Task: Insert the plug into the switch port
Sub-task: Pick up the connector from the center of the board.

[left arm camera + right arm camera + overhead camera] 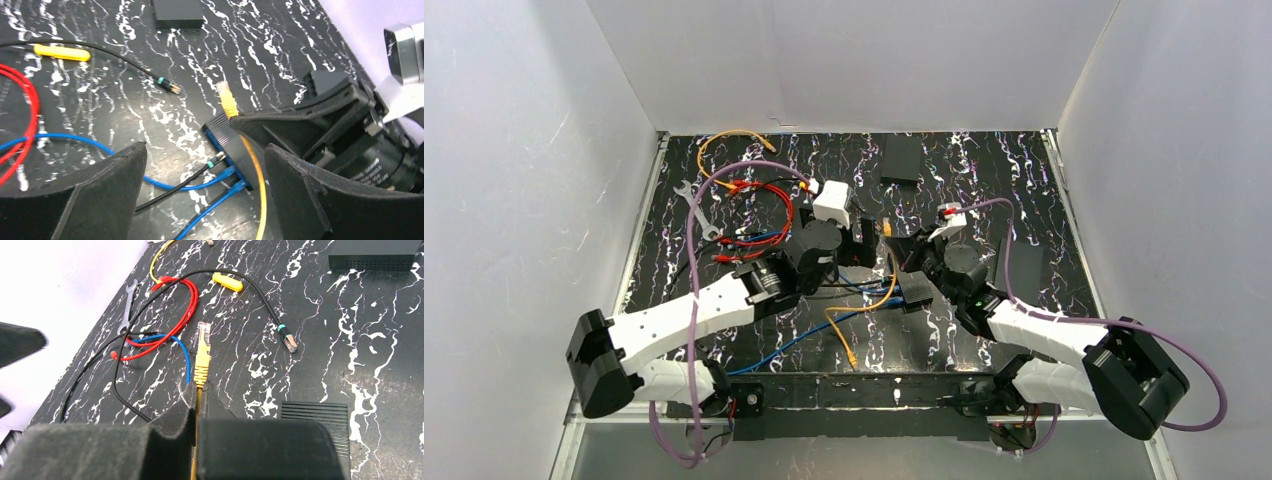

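My right gripper point(199, 392) is shut on a yellow cable just behind its yellow plug point(202, 354). The plug sticks out past the fingertips and is held above the table. The black switch point(237, 150) lies low between my left gripper's fingers, with two blue cables and a black cable at its port side. Another black box shows in the right wrist view point(320, 416), to the right of the plug. My left gripper point(206, 150) is open and empty, beside the right gripper point(896, 242). In the top view the switch point(916, 291) sits just below both grippers.
A loose black cable plug with a teal band point(289, 341) lies ahead of the yellow plug. Red and blue cables point(759, 215), a wrench point(696, 208) and a yellow tool point(227, 281) lie at the left. Black boxes sit at the back point(901, 158) and right point(1024, 265).
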`<act>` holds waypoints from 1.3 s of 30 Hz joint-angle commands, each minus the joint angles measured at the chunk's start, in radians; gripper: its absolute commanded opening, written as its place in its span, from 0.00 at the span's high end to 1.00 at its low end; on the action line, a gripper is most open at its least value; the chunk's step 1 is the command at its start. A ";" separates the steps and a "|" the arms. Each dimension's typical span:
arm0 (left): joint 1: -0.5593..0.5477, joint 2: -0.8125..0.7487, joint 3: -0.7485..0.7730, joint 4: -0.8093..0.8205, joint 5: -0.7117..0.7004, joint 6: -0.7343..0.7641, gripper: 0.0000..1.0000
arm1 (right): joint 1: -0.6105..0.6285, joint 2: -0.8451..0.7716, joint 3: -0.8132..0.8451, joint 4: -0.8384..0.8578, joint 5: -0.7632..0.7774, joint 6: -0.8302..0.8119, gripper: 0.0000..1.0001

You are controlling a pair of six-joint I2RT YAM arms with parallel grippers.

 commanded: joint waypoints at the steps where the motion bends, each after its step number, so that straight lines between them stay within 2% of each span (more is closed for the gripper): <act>1: 0.029 0.069 0.014 0.118 0.075 -0.160 0.17 | 0.001 -0.038 -0.021 0.096 0.026 0.009 0.99; 5: 0.035 0.116 0.005 0.191 0.118 -0.196 0.21 | 0.001 -0.032 -0.033 0.128 0.012 0.008 0.99; 13: 0.053 0.156 -0.055 0.323 0.095 -0.278 0.37 | 0.000 -0.013 -0.044 0.181 -0.039 0.014 0.99; 20: 0.087 0.168 -0.082 0.339 0.074 -0.317 0.51 | 0.001 -0.012 -0.047 0.203 -0.067 -0.005 0.99; 32: 0.124 0.203 -0.073 0.337 0.232 -0.290 0.57 | 0.001 -0.003 -0.032 0.208 -0.132 -0.045 0.99; 39: 0.133 0.206 -0.097 0.333 0.239 -0.292 0.59 | 0.001 -0.018 -0.032 0.210 -0.149 -0.070 0.99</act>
